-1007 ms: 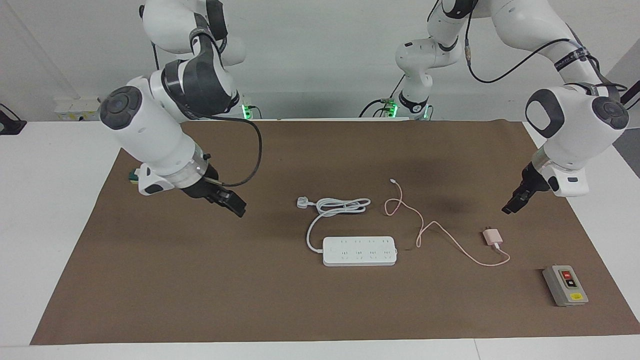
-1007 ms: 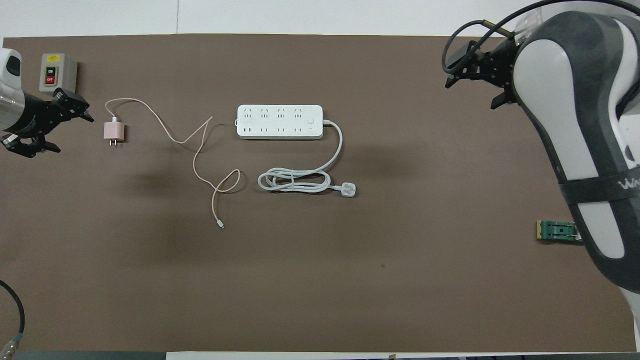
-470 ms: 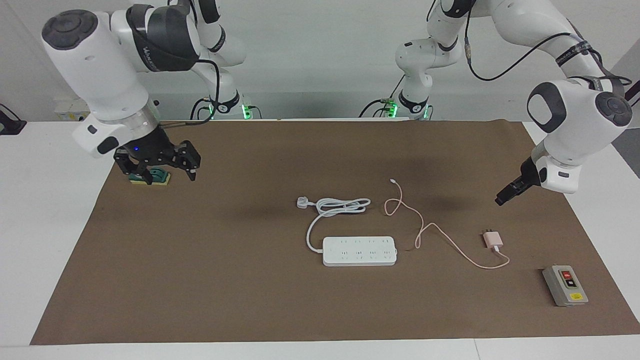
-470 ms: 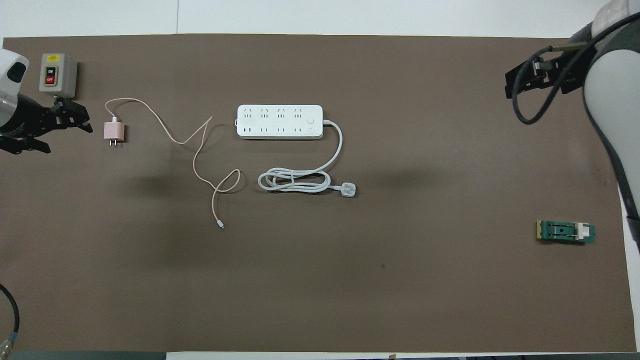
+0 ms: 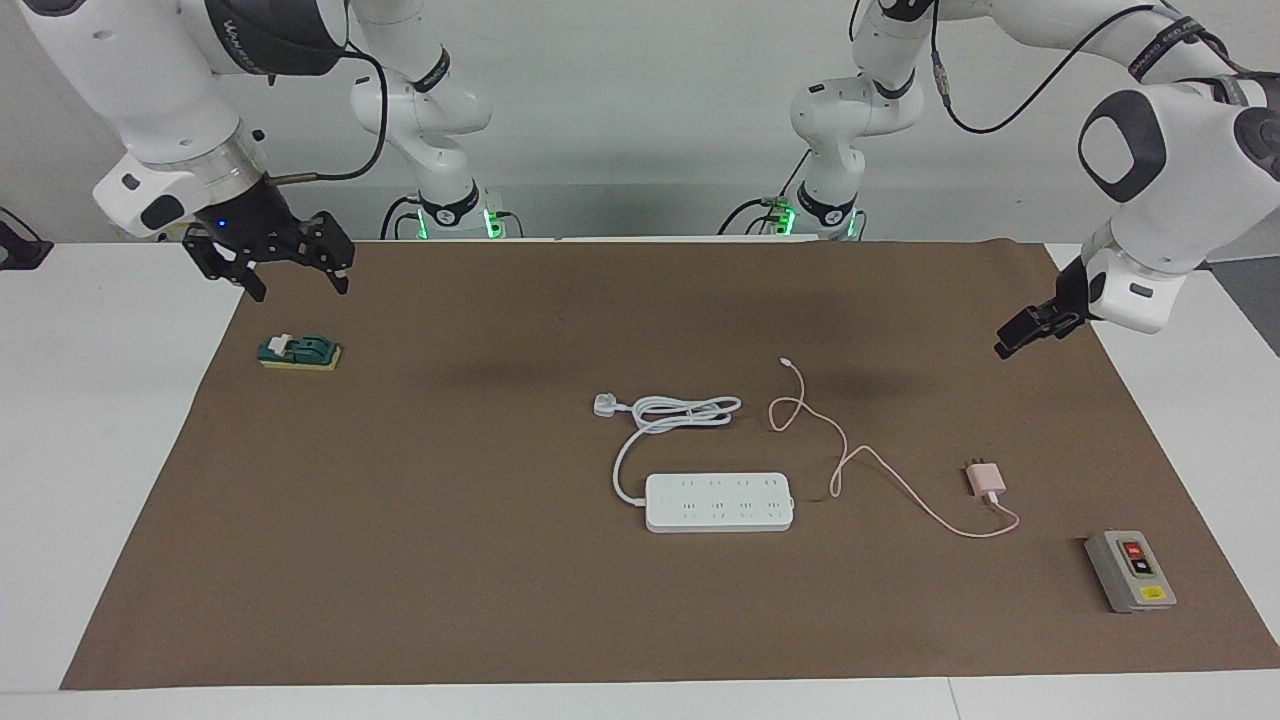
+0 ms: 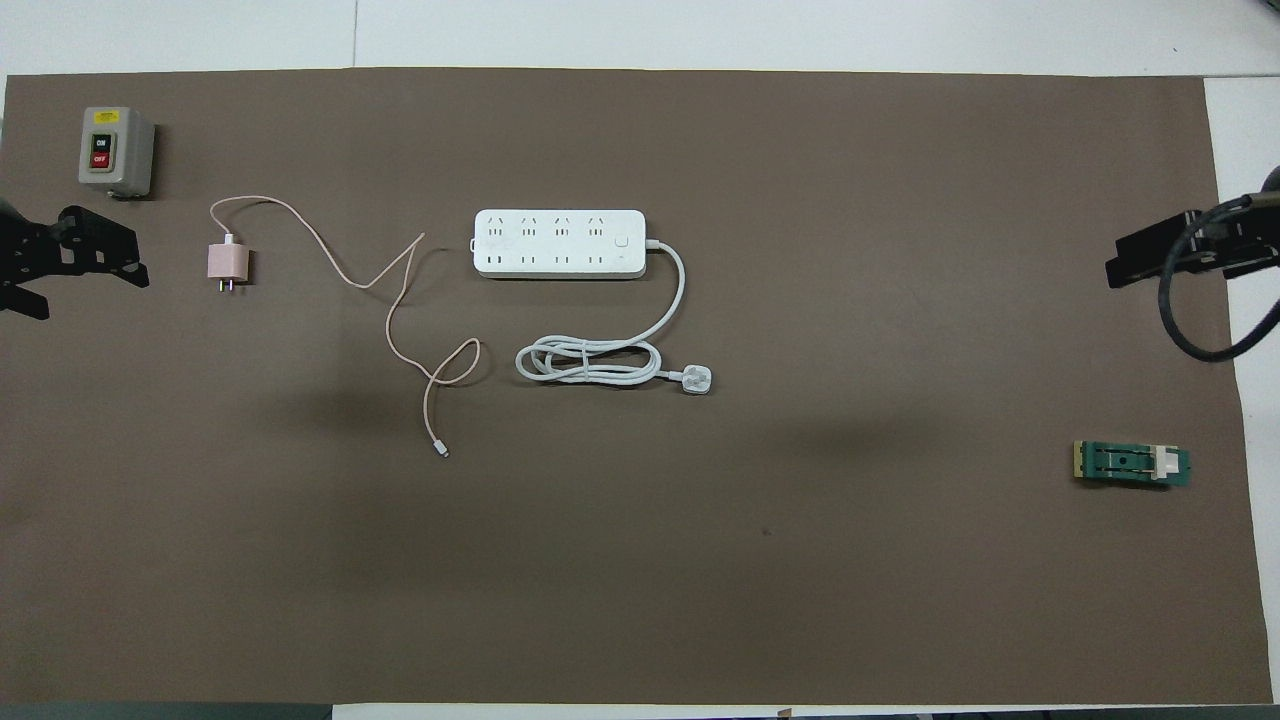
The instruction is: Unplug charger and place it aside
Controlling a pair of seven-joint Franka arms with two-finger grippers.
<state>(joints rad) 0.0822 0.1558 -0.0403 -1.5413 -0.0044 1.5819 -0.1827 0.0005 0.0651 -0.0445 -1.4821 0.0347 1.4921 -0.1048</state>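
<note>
On the brown mat [image 5: 400, 560] there is one charger [image 5: 983, 478], one white power strip [image 5: 719, 501], one grey switch box [image 5: 1130, 571] with a red and a black button, and one small green block [image 5: 299, 351]; two arms work the bench. The charger [image 6: 228, 262] lies flat and unplugged toward the left arm's end of the table, well apart from the power strip [image 6: 559, 243] and near the switch box [image 6: 115, 151], which sits in the mat's corner farthest from the robots at that end. Its long axis runs from the robots' edge toward the edge away from them: the two metal prongs point at the robots' edge, and the thin pink cable [image 5: 850, 455] leaves the end farther from them, loops round and snakes toward the middle of the bench, its free tip lying nearer to the robots than the strip. The strip's thick white cord [image 5: 668, 413] is coiled just beside it on the robots' side, ending in one three-pin plug [image 5: 605, 404]. The left gripper [image 5: 1022, 332] hangs in the air over the mat's edge at the left arm's end, holding nothing; its fingers are wide apart. The right gripper [image 5: 290, 272] is raised over the right arm's end of the mat, fingers spread wide and empty, with the green block [image 6: 1132, 464] on the mat below it.
</note>
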